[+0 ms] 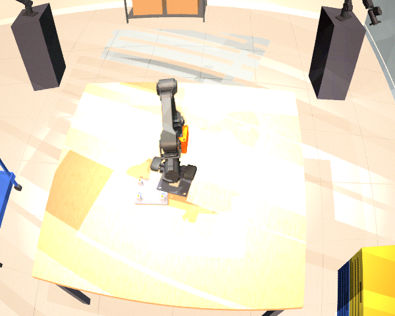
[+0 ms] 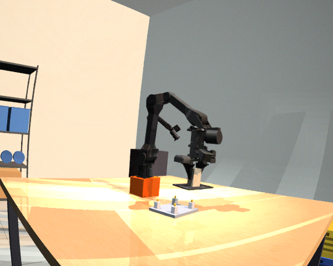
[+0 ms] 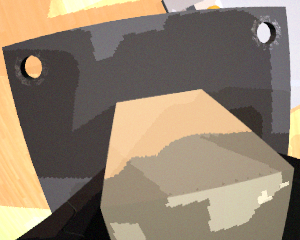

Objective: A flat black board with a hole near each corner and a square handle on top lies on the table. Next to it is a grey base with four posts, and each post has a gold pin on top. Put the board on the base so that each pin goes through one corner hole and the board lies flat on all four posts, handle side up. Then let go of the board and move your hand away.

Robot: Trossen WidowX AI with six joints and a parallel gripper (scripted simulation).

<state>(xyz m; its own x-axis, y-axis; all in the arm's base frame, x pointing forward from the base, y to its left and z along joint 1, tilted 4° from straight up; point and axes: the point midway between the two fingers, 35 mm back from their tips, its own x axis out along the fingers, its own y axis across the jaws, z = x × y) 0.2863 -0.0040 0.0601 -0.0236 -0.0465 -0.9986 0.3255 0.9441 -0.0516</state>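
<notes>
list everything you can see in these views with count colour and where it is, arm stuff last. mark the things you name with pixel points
board (image 1: 182,191) (image 2: 206,187) (image 3: 150,50): one, black, hanging from its handle
square handle (image 2: 196,177) (image 3: 190,160): one, beige, on the board
base (image 1: 151,202) (image 2: 176,215): one, light grey, on the table
posts: four, light grey, on the base
pins: four, gold, on the posts
table (image 1: 122,265) (image 2: 218,246): one, wood-coloured, centre
box (image 1: 184,145) (image 2: 137,185): one, orange, under the arm
pedestals: two, dark, behind the table
other arms: two, dark, on the pedestals
shelf unit (image 2: 32,100): one, dark, holding blue and orange-brown goods
cart (image 1: 0,190): one, blue, left edge of top view
crate stack (image 1: 384,272): yellow and blue, lower right corner
arm (image 1: 168,112) (image 2: 152,128): one, black, over the table
tool (image 2: 196,170): one, black, shut on the handle
</notes>
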